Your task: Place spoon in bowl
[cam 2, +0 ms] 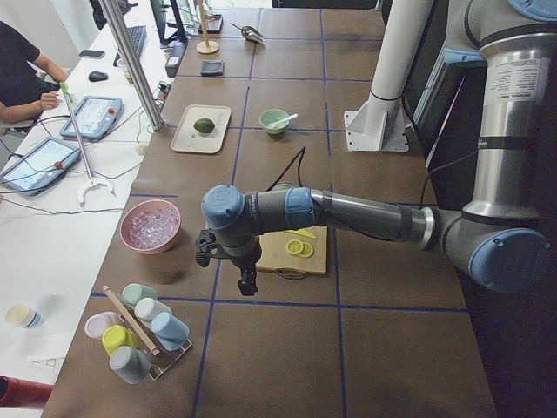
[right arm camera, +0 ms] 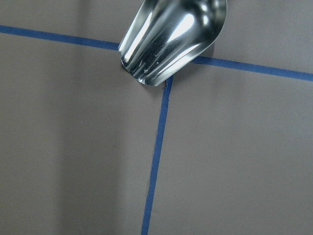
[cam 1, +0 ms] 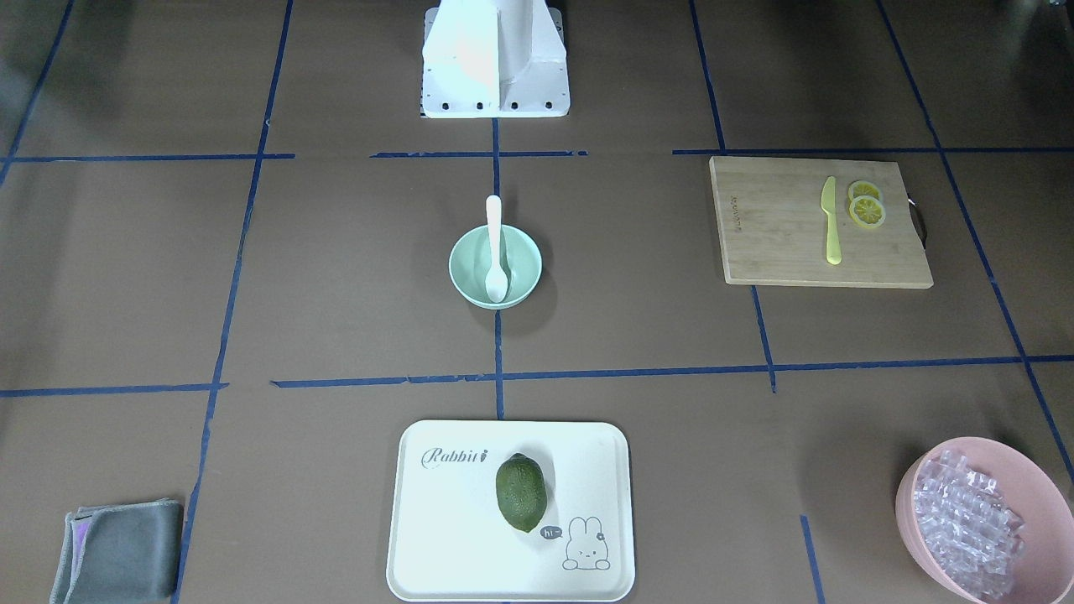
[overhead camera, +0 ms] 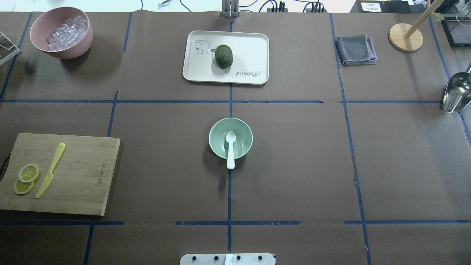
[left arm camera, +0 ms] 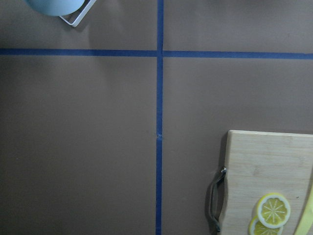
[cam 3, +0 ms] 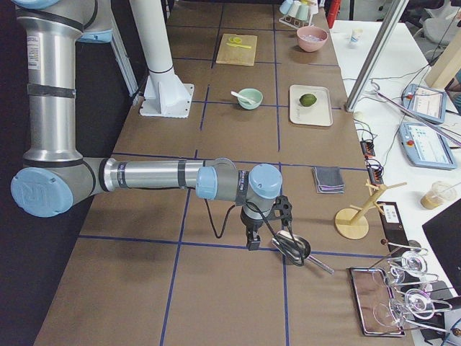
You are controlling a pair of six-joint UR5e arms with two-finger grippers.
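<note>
The white spoon [overhead camera: 230, 149] lies in the pale mint-green bowl [overhead camera: 219, 138] at the table's middle, scoop inside and handle resting on the rim toward the robot's base. Both also show in the front view, the spoon [cam 1: 496, 243] in the bowl [cam 1: 470, 262]. My left gripper [cam 2: 246, 283] hangs over the table's left end near the cutting board, far from the bowl. My right gripper [cam 3: 251, 241] hangs over the right end beside a metal scoop. Both grippers show only in the side views, and they are open.
A wooden cutting board [overhead camera: 81, 173] holds a yellow knife [overhead camera: 50, 170] and lemon slices [overhead camera: 28, 173]. A pink bowl of ice pieces [overhead camera: 75, 42], a white tray [overhead camera: 250, 51] with a green fruit [overhead camera: 223, 56], a grey cloth [overhead camera: 355, 49] and a metal scoop [overhead camera: 456, 94] stand around the edges.
</note>
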